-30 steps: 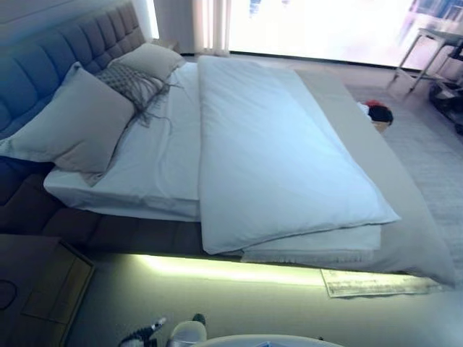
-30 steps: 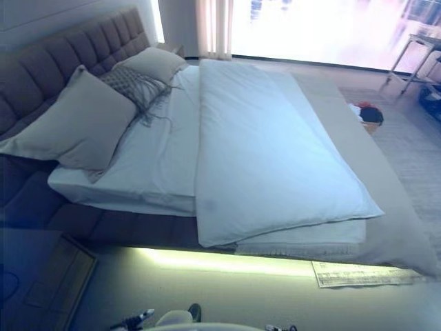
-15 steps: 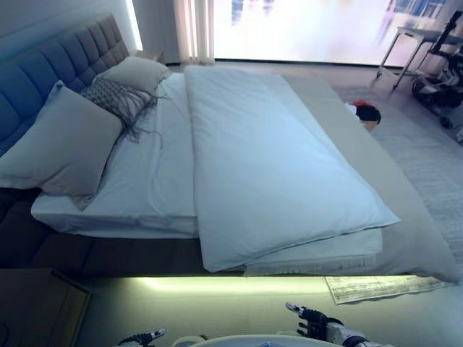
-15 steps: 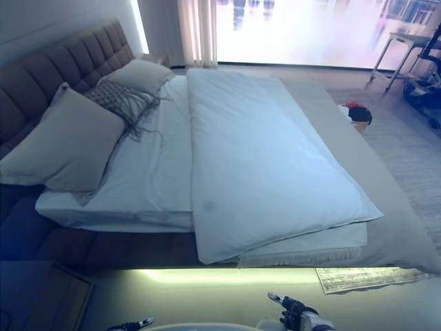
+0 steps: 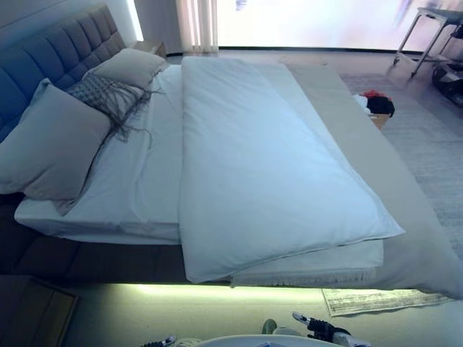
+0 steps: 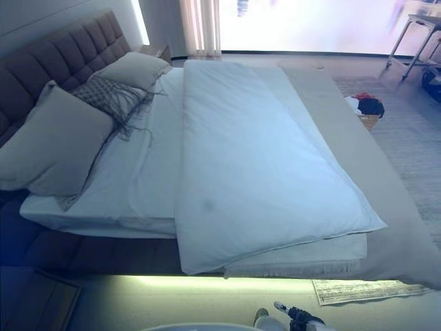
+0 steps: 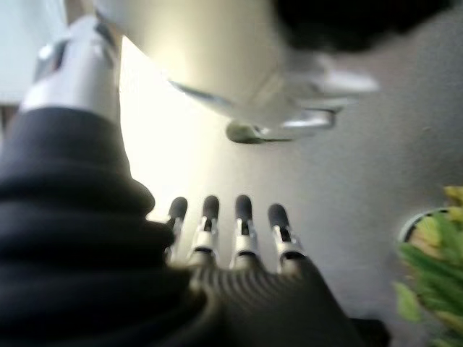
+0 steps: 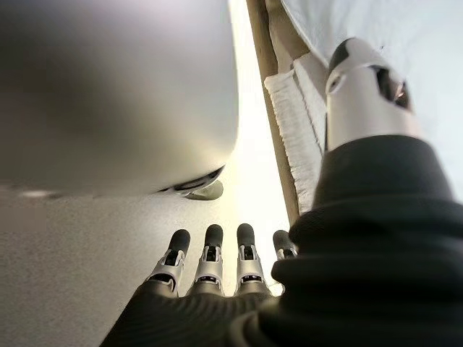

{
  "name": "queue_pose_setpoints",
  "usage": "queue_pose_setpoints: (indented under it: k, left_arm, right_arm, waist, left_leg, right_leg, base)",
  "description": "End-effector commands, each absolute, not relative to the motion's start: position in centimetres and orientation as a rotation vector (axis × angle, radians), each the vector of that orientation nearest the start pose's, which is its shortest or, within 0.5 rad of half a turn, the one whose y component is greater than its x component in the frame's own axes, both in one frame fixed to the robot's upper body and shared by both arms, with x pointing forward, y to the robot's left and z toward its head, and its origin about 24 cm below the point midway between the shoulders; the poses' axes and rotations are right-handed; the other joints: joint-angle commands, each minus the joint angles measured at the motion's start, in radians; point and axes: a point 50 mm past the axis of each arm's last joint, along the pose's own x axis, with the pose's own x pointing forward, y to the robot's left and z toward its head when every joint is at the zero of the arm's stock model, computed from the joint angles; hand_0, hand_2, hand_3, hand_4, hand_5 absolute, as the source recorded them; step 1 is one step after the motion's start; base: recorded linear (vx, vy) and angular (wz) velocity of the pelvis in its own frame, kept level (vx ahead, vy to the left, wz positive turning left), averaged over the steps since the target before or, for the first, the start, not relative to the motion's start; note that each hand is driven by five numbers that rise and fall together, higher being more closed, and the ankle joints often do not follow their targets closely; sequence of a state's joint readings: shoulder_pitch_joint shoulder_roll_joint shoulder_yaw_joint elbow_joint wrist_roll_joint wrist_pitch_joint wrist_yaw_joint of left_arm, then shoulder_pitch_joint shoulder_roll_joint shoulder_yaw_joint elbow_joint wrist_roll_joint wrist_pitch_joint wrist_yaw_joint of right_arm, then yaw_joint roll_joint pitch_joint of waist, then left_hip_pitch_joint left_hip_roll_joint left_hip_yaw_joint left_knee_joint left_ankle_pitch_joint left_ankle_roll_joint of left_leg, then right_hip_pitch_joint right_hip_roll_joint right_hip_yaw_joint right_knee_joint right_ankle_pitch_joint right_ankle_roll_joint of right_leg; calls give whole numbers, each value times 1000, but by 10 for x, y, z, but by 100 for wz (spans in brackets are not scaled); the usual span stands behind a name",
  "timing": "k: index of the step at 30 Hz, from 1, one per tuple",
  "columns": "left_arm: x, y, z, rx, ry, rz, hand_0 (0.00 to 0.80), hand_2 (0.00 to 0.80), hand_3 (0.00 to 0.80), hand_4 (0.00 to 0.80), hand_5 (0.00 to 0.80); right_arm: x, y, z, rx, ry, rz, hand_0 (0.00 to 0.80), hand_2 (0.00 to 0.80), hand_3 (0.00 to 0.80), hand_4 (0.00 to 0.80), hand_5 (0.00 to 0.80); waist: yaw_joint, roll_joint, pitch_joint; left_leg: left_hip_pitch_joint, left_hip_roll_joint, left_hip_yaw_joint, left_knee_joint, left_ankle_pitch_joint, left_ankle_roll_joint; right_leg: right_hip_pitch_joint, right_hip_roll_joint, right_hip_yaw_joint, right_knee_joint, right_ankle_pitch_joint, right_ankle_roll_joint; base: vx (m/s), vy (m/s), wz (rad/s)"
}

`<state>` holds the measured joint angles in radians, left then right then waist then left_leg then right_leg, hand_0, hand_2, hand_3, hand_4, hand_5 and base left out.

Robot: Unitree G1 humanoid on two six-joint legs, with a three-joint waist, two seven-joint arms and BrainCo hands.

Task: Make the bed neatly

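A wide bed (image 5: 87, 260) with a tufted headboard (image 5: 58, 50) fills the eye views. A white duvet (image 5: 260, 166), folded lengthwise, lies down the middle of it, its near corner hanging past the mattress edge. White sheet (image 5: 137, 173) shows bare to its left, and a grey-beige cover (image 5: 362, 137) lies to its right. Two plain pillows (image 5: 51, 141) and a fringed grey one (image 5: 108, 97) lean at the headboard. My right hand (image 5: 322, 329) hangs low at the bottom edge, fingers (image 8: 210, 256) straight, holding nothing. My left hand (image 7: 231, 231) also hangs over the floor with straight fingers.
A small rug (image 5: 383, 298) lies on the floor under the bed's near right corner. A wooden nightstand (image 5: 32, 314) stands at lower left. Beyond the bed, a basket with red and dark items (image 5: 376, 107) sits on the carpet, with a metal-legged table (image 5: 427, 29) behind it.
The camera has shifted, so the bed sits slightly left and nearer in view. My right hand has come into view at the bottom over the last second; the bedding itself has not moved.
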<state>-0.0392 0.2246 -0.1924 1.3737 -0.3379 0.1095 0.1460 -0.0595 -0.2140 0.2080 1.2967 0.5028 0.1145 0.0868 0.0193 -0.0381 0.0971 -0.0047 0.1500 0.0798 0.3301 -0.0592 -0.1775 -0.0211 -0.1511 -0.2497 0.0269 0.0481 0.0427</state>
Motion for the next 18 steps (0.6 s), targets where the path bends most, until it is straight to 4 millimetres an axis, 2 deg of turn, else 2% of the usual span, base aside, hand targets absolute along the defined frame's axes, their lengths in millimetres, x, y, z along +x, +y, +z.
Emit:
queue_pose_setpoints:
  k: [1,2,4,5,6,9,12,18]
  left_arm:
    - [75,224,-169,99,1381,326,0,0,0,0,0]
    - [85,225,-167,108,1363,310,0,0,0,0,0]
    - [89,224,-166,133,1366,293,0,0,0,0,0]
    - [87,227,-166,140,1366,307,0,0,0,0,0]
    - [85,229,-166,148,1368,314,0,0,0,0,0]
    - [81,240,-164,169,1375,335,0,0,0,0,0]
    - [88,243,-162,177,1343,335,0,0,0,0,0]
    - [114,235,-158,165,1245,282,0,0,0,0,0]
  right_arm:
    - [138,-212,-153,247,1154,-178,0,0,0,0,0]
    - [149,-211,-149,313,1108,-199,0,0,0,0,0]
    - [159,-210,-146,454,1059,-268,0,0,0,0,0]
    - [160,-209,-145,567,1033,-315,0,0,0,0,0]
    - [160,-208,-145,634,1022,-340,0,0,0,0,0]
    - [160,-201,-145,805,985,-347,0,0,0,0,0]
    - [175,-203,-139,817,914,-342,0,0,0,0,0]
    - [199,-214,-125,825,803,-360,0,0,0,0,0]
  waist:
    - [22,23,62]
    - [22,23,78]
    - [22,28,90]
    - [11,32,96]
    - [10,34,98]
    - [9,34,109]
    - [12,39,133]
    - [5,41,187]
  left_leg:
    - [-130,-5,-30,-87,125,45]
    - [-109,13,-2,-163,105,61]
    - [-92,-11,-30,-179,73,85]
    - [-76,-11,3,-186,65,85]
    - [-66,-13,8,-191,61,86]
    - [-49,-19,25,-185,36,93]
    - [-99,-20,30,-142,25,89]
    - [-219,18,25,1,-3,72]
  right_leg:
    - [9,-46,34,21,-7,50]
    - [-7,-62,33,22,-3,61]
    - [-34,-80,36,61,-3,71]
    - [-51,-96,37,81,3,86]
    - [-59,-103,39,91,6,93]
    - [-76,-135,46,79,36,124]
    - [-102,-149,52,81,40,133]
    - [-187,-175,69,177,15,122]
  base:
    - [-101,228,-20]
    - [-93,217,-39]
    - [14,191,-69]
    - [101,170,-70]
    - [126,150,-39]
    - [86,64,36]
    - [-82,60,23]
    - [-84,25,3]
